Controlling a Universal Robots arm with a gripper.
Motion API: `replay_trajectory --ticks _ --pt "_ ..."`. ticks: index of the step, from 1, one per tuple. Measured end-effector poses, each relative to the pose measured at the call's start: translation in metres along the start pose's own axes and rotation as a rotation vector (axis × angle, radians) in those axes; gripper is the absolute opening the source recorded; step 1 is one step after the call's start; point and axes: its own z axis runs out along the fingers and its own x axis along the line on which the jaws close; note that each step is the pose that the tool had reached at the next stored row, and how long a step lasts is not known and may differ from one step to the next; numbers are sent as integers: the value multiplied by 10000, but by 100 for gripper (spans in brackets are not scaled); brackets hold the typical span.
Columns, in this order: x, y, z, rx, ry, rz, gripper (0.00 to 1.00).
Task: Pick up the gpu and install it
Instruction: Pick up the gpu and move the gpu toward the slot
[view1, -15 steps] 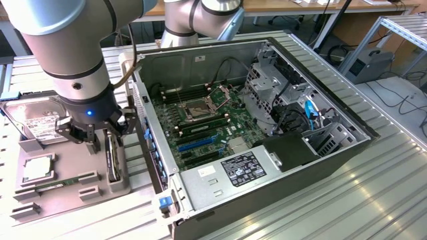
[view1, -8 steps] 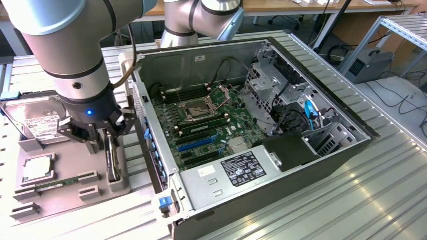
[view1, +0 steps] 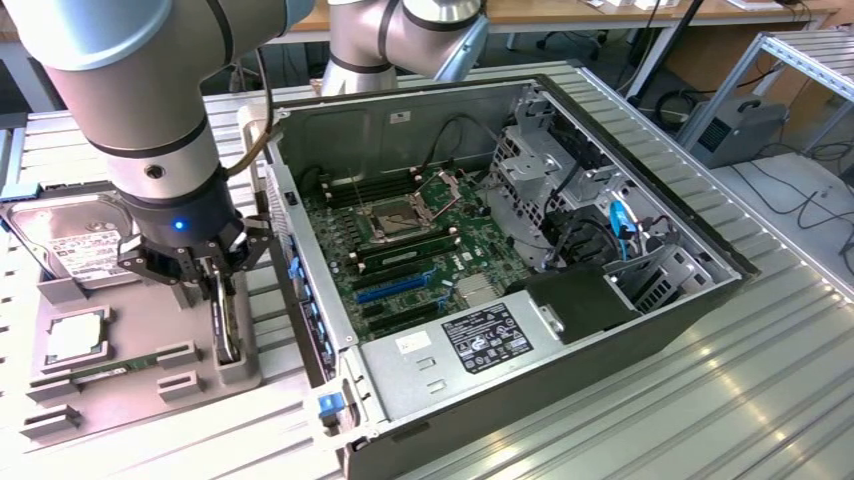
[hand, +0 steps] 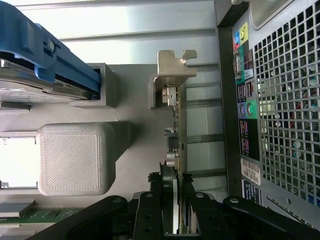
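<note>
Up close in the wrist view, we've got the gripper clamped on the gpu, one finger pressed on each face of the card. The card's standing on edge in a slot of the gray holder tray, with its silvery bracket at the far end. In the exterior view we see that tray sitting just beside the open computer case, on the exterior view's left. Further back on the tray lies the hard drive.

gpu end hidden by gripper; hard drive partly behind arm.
</note>
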Motion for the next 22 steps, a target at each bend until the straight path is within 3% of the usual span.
replay_trajectory --ticks 22 --pt "-1 1 -19 0 -1 0 27"
